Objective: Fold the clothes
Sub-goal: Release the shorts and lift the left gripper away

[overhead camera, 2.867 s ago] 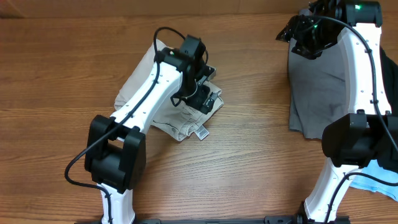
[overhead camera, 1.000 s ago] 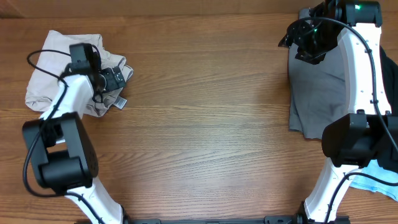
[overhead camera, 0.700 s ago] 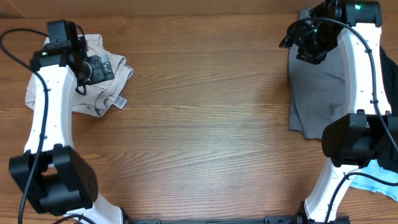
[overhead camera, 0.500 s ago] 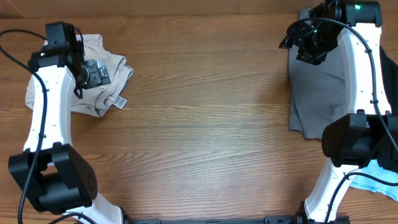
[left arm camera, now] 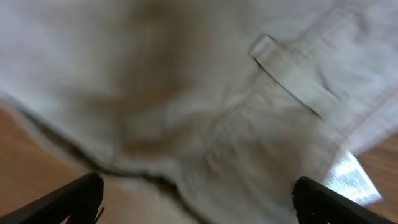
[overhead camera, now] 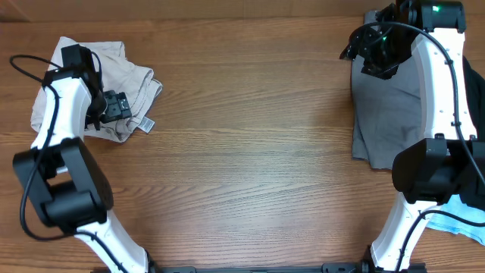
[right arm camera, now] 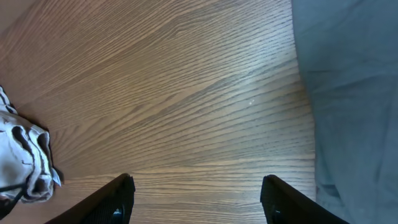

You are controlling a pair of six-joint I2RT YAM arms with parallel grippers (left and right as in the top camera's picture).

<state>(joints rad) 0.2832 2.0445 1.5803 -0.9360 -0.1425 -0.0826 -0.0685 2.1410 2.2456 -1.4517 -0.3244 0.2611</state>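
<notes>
The clothes in play are pale beige shorts (overhead camera: 114, 80), lying crumpled at the table's far left with a white label (overhead camera: 145, 123) at their near edge. My left gripper (overhead camera: 119, 109) hovers just over them, open, with nothing between its fingers. In the left wrist view the beige shorts (left arm camera: 205, 106) fill the blurred frame, with a belt loop (left arm camera: 292, 78) and the label (left arm camera: 351, 177) showing. My left gripper (left arm camera: 199, 208) holds nothing. A grey garment (overhead camera: 390, 106) lies flat at the right. My right gripper (overhead camera: 373, 49) hangs open over its far left corner, empty.
In the right wrist view, bare wood lies under my right gripper (right arm camera: 199, 202), the grey garment (right arm camera: 354, 93) fills the right side, and a white-and-dark crumpled cloth (right arm camera: 25, 162) sits at the left edge. A light-blue garment (overhead camera: 455, 220) lies by the right arm's base.
The beige shorts went from the table's middle to the far left. In the last second my left gripper swung over them and came toward their near edge. The right arm stayed still.
</notes>
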